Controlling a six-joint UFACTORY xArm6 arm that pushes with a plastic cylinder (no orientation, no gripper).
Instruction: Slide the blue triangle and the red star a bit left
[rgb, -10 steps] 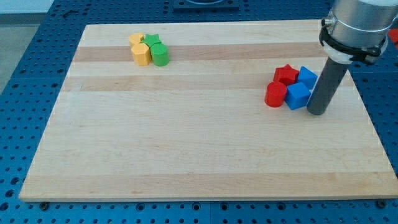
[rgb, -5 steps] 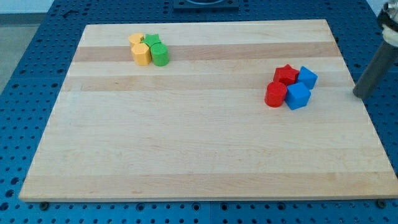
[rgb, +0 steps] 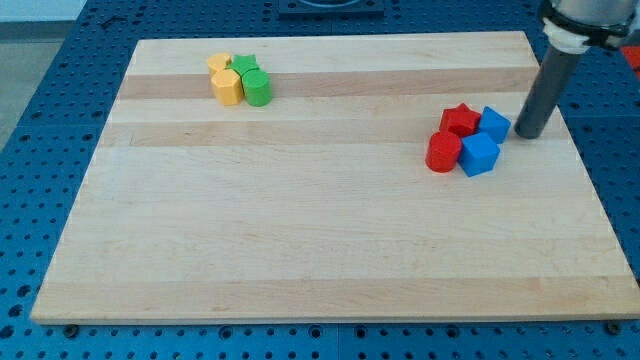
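Note:
The red star (rgb: 460, 120) and the blue triangle (rgb: 494, 124) sit side by side at the view's right, the triangle to the star's right. A red cylinder (rgb: 443, 152) and a blue cube (rgb: 479, 154) touch them just below. My tip (rgb: 529, 134) stands on the board just right of the blue triangle, a small gap away.
At the view's top left a cluster holds two yellow blocks (rgb: 227, 85), a green star (rgb: 245, 66) and a green cylinder (rgb: 258, 89). The wooden board (rgb: 320, 240) lies on a blue perforated table (rgb: 40, 150). The board's right edge is close behind my tip.
My tip swung from beside the blue cube out past the board's right edge, then came back in higher up, beside the blue triangle. No block has moved.

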